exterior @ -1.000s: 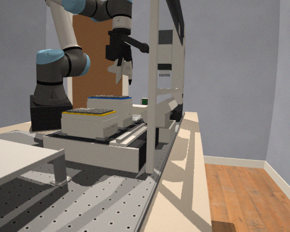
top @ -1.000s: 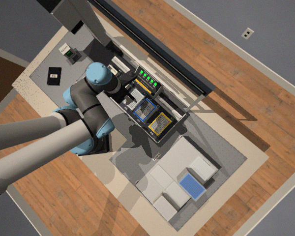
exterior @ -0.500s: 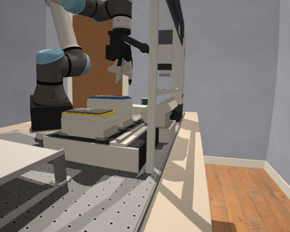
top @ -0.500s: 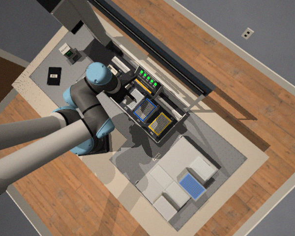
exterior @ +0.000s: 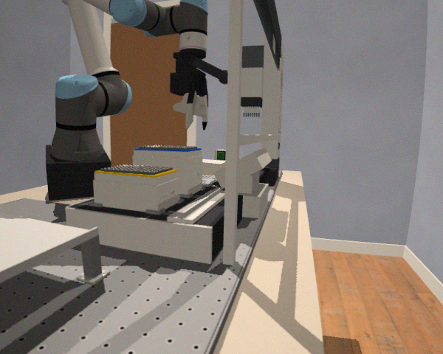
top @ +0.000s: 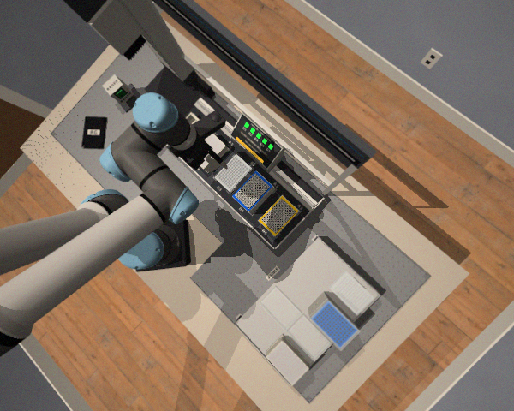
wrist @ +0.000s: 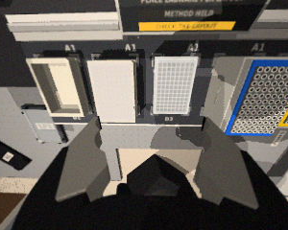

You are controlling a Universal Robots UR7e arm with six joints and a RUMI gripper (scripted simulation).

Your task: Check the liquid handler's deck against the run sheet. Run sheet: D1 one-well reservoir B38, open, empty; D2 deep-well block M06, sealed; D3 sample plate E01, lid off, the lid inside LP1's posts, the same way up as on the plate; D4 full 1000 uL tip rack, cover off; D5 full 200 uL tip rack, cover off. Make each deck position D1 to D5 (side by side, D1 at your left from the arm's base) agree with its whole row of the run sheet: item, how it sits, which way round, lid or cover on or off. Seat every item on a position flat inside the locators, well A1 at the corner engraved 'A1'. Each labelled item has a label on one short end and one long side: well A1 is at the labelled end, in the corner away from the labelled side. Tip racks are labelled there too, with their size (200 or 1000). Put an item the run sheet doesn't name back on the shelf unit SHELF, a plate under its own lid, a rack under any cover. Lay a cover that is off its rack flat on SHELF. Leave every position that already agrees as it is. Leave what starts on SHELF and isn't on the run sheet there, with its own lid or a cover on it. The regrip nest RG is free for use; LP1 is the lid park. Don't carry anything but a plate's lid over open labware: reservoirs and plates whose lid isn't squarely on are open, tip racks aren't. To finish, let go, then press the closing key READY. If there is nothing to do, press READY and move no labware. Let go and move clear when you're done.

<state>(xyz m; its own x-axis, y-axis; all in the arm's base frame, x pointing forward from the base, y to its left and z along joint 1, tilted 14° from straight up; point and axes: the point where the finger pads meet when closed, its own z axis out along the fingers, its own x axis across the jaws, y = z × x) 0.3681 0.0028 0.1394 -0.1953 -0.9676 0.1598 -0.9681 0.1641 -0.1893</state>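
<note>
— Where's the deck?

— In the wrist view, the open trough (wrist: 58,86) sits at eleven o'clock, the sealed white block (wrist: 112,90) just beside it, the gridded plate (wrist: 175,85) at twelve, and the blue-rimmed tip rack (wrist: 266,98) at two.

— And the gripper (wrist: 154,158)?

— Hanging high above them, fingers spread wide, pinching nothing. The yellow-rimmed rack (top: 278,215) sits just beside the blue one.
</note>
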